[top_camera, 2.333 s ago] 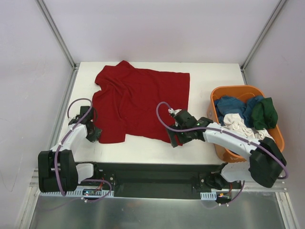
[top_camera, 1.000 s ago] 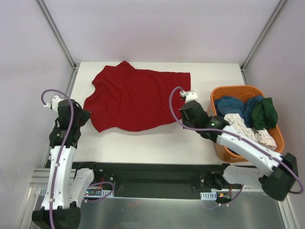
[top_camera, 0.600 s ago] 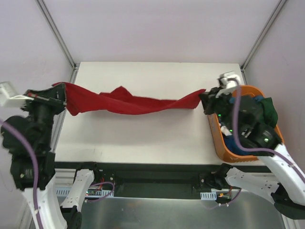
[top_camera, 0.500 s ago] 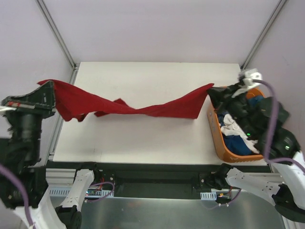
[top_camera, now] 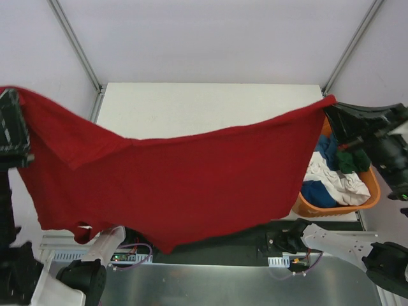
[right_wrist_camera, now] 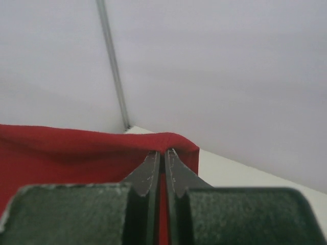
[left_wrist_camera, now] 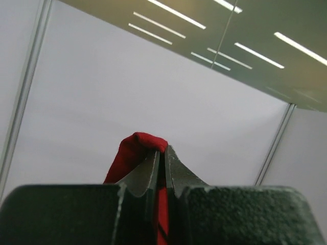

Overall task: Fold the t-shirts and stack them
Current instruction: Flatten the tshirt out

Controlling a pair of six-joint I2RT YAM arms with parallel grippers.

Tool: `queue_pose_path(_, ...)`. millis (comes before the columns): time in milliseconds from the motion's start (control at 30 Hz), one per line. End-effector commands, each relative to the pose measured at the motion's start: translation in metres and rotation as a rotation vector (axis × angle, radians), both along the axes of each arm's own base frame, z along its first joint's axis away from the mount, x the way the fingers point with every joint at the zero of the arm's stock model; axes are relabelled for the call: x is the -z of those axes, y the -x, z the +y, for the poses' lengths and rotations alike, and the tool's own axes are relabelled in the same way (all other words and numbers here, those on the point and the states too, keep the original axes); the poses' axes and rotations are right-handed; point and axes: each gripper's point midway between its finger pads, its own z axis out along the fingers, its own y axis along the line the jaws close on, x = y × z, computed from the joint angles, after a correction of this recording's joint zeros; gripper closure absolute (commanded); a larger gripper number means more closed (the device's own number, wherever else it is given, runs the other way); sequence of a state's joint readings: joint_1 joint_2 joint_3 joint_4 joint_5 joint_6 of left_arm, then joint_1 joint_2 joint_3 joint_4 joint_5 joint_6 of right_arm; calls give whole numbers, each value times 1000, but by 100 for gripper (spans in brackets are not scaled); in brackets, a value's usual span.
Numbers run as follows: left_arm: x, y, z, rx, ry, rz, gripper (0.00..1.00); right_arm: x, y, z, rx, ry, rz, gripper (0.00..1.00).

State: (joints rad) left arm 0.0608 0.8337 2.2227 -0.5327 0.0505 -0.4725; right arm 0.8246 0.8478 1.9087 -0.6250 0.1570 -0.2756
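Observation:
A dark red t-shirt [top_camera: 178, 185] hangs spread in the air high above the table, stretched between both arms and close to the top camera. My left gripper [left_wrist_camera: 162, 153] is shut on one corner of it, red cloth [left_wrist_camera: 138, 148] bunched over the fingertips. My right gripper [right_wrist_camera: 163, 155] is shut on the opposite corner, with the red hem [right_wrist_camera: 76, 145] running off to the left. In the top view the left gripper [top_camera: 9, 121] is at the far left edge and the right gripper [top_camera: 331, 108] at the right. More t-shirts, blue [top_camera: 317, 191], white [top_camera: 338, 185] and dark green [top_camera: 350, 159], lie in the basket.
An orange plastic basket [top_camera: 363, 201] stands at the table's right edge. The white table [top_camera: 191, 108] shows only at its far half; the hanging shirt hides the near half. Metal frame posts [top_camera: 76, 44] rise at the back corners.
Both arms have lifted the red shirt off the table and pulled it wide apart; it now hangs spread out much higher and nearer the camera. The left gripper stayed shut on it, and the right one has closed on it.

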Motion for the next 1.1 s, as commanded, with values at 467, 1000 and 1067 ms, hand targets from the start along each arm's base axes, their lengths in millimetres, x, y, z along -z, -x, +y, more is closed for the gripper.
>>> queue_pose_path(467, 331, -469, 20, 64, -71, 951, 100, 318, -336, 47, 460, 347, 722, 99)
queue_pose_path(1000, 526, -580, 11, 186, -19, 1267, 100, 452, -453, 65, 425, 389, 940, 99)
queue_pose_path(1067, 531, -571, 9, 197, -9, 1290, 100, 452, -449, 68, 401, 387, 949, 99)
